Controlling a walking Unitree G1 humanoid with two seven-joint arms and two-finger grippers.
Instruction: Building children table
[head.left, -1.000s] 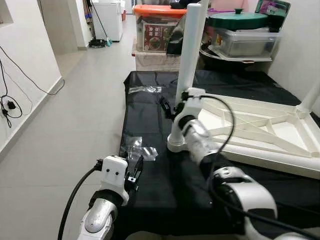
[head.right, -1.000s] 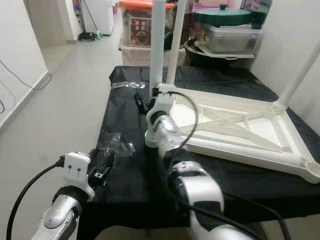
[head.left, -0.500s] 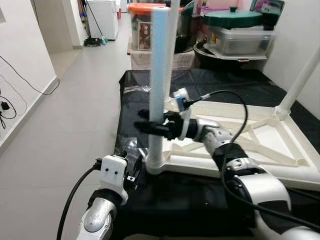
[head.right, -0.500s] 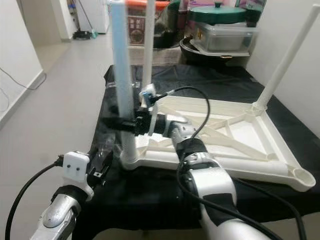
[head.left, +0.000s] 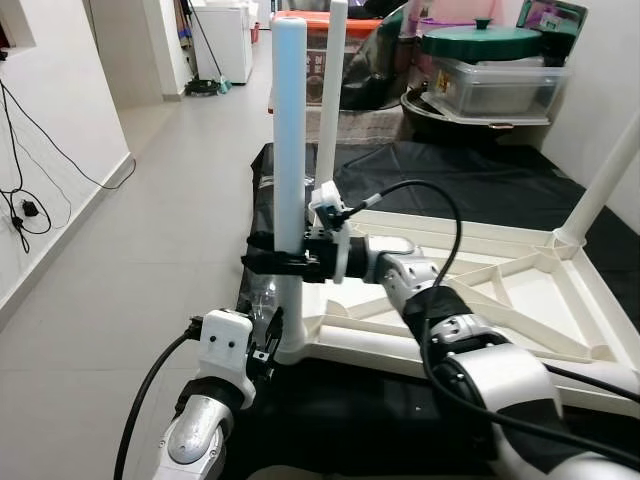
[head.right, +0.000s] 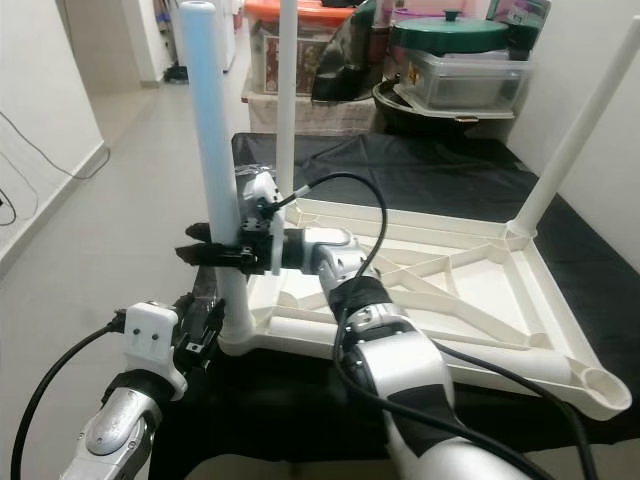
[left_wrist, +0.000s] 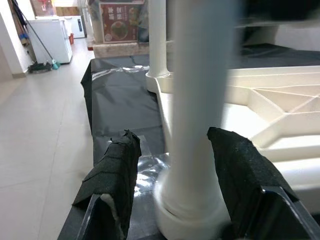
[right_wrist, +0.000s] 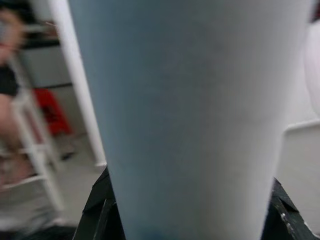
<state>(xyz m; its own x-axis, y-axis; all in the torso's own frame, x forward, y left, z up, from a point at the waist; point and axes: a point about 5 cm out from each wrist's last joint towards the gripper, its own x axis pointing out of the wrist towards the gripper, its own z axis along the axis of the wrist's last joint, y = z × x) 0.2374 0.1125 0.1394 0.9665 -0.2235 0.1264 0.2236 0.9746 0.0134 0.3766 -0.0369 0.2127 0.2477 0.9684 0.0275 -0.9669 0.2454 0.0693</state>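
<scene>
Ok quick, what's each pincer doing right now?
Left pincer: open, its fingers short of the leg's base, not squeezing.
Right pincer: shut on the leg, partway up.

The upturned table top (head.left: 500, 300) looks like moulded cream plastic, smooth with a faint sheen on its ribs. The table leg (head.left: 290, 150) standing in its near corner socket is the same smooth plastic, matt to satin. Beneath the table top lies a black sheet (head.left: 460, 180), cloth or thin plastic, mostly matt with soft creases. Beside the leg's foot clear tape stuck to the sheet glints. The left gripper (left_wrist: 175, 190) has fingers (left_wrist: 117, 167) wrapped in rough, matt black tape. The floor (head.left: 140, 230) left of the black sheet is glossy grey tile.
</scene>
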